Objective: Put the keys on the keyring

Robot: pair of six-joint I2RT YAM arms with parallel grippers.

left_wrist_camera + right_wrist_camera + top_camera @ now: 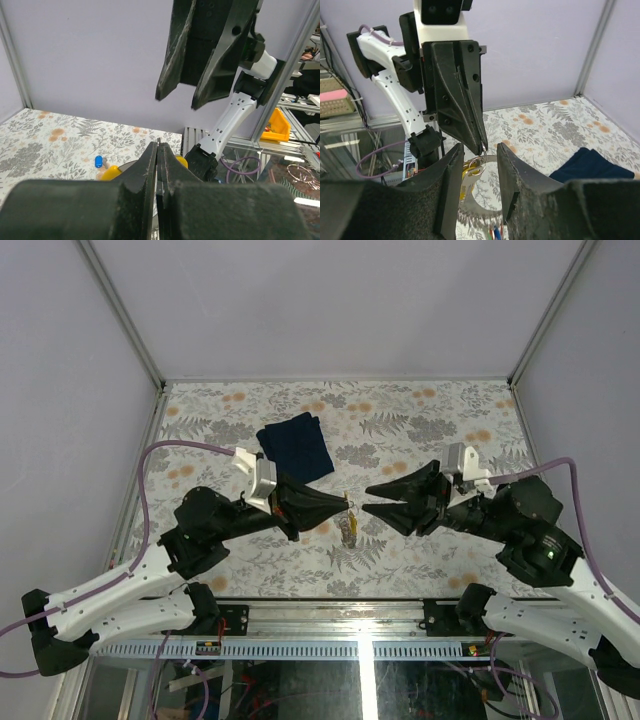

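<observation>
Blurred and large at the bottom of their own wrist view, the right fingers [451, 192] stand moderately apart with nothing pressed between them. Through their gap shows the ring [480, 161], hanging from the very tip of the left fingers [469, 117], which are closed tight on its top. Only part of the thin wire can be followed. Its lower curve fades into the patterned table [545, 132], and the right fingers cover its sides.

The keys [468, 176] dangle from the ring. A yellow tag is plain, while bits of blue and red lower down are cut off by the frame edge. How many keys hang there cannot be told.

From above, the bunch [348, 528] hangs over the middle of the table [440, 410], nearer its near edge than its far one. The ring itself can just be picked out there. The right fingers' tips sit just beside it, opposite the left fingers.

In the left wrist view the closed left fingers hide the ring altogether. A blue tag [98, 161] and a yellow one [111, 171] peek out beside them, but whether they hang or lie on the table cannot be told.

A navy cloth [297, 445] lies well apart from the bunch, toward the far left corner.
</observation>
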